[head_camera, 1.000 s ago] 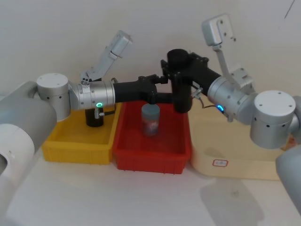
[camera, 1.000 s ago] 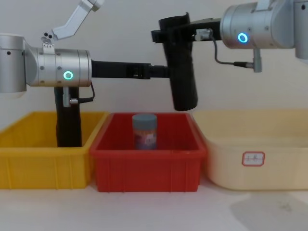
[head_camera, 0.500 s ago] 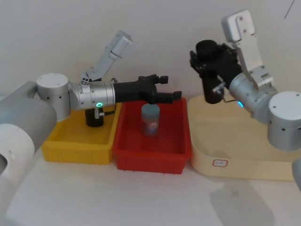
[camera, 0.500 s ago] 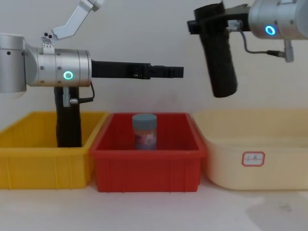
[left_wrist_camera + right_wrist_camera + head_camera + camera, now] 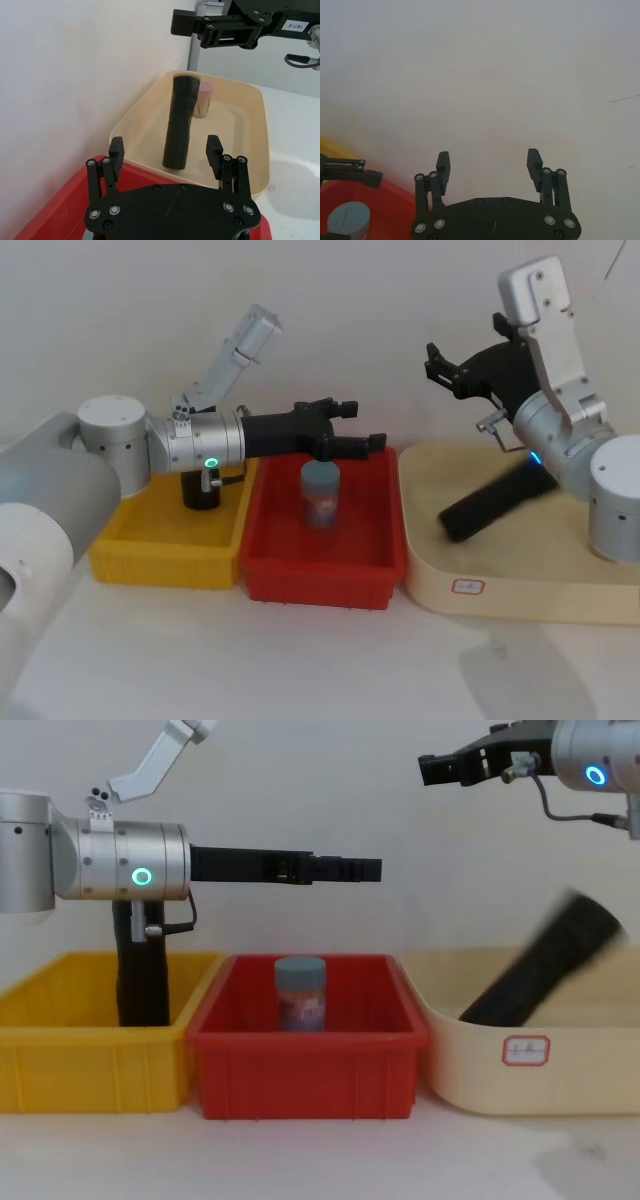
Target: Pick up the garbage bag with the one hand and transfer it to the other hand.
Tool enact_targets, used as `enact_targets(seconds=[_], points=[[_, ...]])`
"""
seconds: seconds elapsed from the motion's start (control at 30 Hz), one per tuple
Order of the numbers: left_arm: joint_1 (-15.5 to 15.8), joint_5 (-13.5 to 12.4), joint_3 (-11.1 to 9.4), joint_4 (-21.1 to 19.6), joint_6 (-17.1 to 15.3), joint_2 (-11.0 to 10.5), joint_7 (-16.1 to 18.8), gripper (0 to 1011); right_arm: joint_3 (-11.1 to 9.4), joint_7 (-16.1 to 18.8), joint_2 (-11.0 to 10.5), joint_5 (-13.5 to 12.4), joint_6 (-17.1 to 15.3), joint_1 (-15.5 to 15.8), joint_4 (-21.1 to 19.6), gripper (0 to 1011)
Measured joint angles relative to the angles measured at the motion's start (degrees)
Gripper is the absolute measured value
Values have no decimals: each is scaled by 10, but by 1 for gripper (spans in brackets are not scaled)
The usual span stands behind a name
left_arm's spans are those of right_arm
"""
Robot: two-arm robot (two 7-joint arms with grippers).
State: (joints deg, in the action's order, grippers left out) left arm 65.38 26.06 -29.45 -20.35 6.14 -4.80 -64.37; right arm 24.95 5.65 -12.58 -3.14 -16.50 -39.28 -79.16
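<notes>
- Red crate, nearest centre: blue-lidded jar upright in it, clear of both arms.
- Garbage bag tilted in the cream tray, held by nothing.
- Left gripper level above the crate, jaws wide, empty.
- Right gripper high over the tray's far side, jaws wide, empty.
- Advice: let the bag settle first; lift the right gripper straight up, clear of the tray walls.

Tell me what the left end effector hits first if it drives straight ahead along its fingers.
Probably the garbage bag in the cream tub: the left wrist view shows it dead ahead between the open fingers of the left end effector. The right end effector sits higher; depth is uncertain.
</notes>
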Motion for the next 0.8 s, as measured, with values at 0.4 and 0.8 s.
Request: enact_targets(seconds=[0.4, 0.8], points=[[0, 0, 0, 0, 0, 0, 0, 1001, -3, -8, -4, 7, 1, 2, -4, 1000], [0, 0, 0, 0, 0, 0, 0, 1001, -4, -11, -5, 9, 1, 3, -6, 1000]])
